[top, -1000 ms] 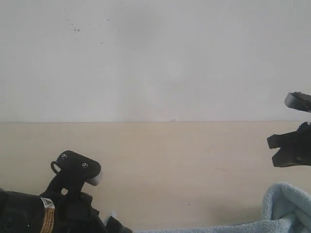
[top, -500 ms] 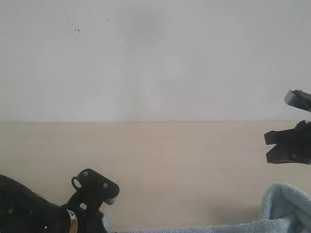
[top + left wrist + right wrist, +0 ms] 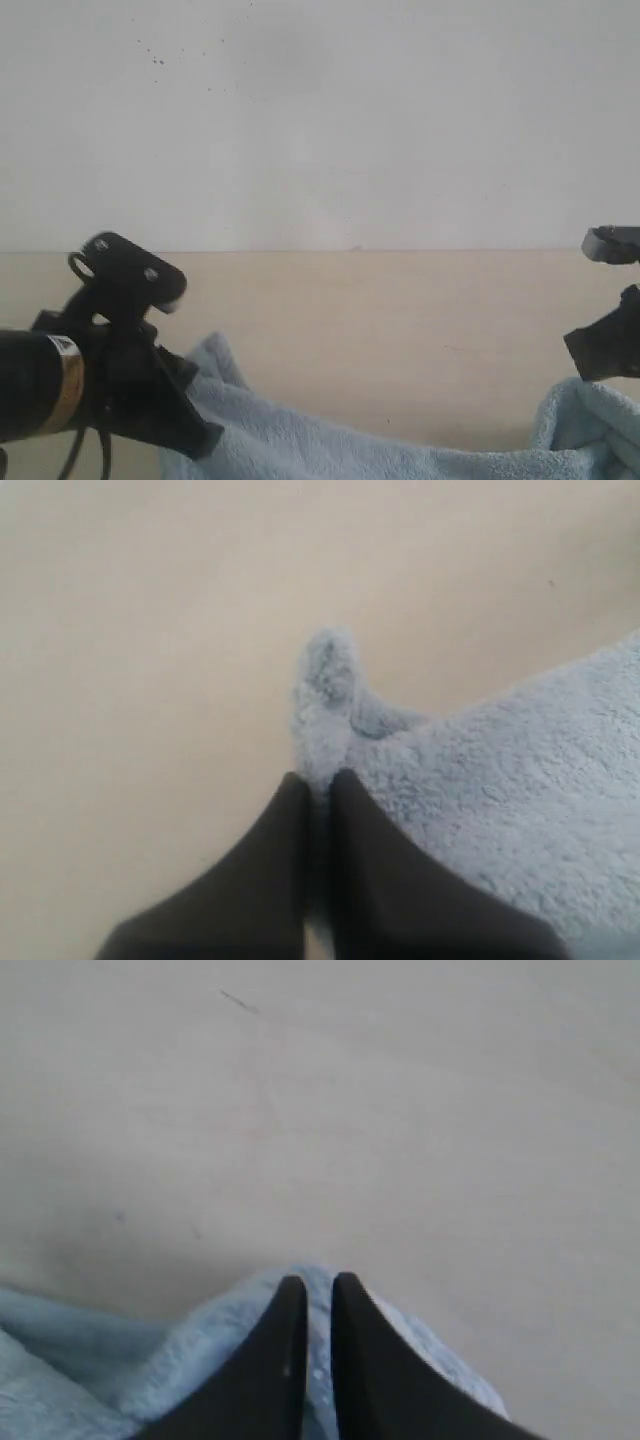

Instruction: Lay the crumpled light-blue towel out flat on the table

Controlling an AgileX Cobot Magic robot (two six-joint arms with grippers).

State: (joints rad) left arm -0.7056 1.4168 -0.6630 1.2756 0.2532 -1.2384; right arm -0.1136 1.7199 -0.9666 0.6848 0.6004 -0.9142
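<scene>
Wrist views showed left gripper (image 3: 318,780) clenched on a fluffy towel (image 3: 500,780) corner and right gripper shut but empty; only exterior showed the pale-blue terry sagging from the left one over the smooth beige counter (image 3: 400,320).

Soft, even light casts only faint shadows; all views are hazy, the towel (image 3: 500,800) slightly blurred.

Left claw (image 3: 318,790) pinching towel (image 3: 500,780) corner, lifted above table (image 3: 150,630)

On table (image 3: 400,330), towel (image 3: 330,452); wall (image 3: 350,120) behind
</scene>
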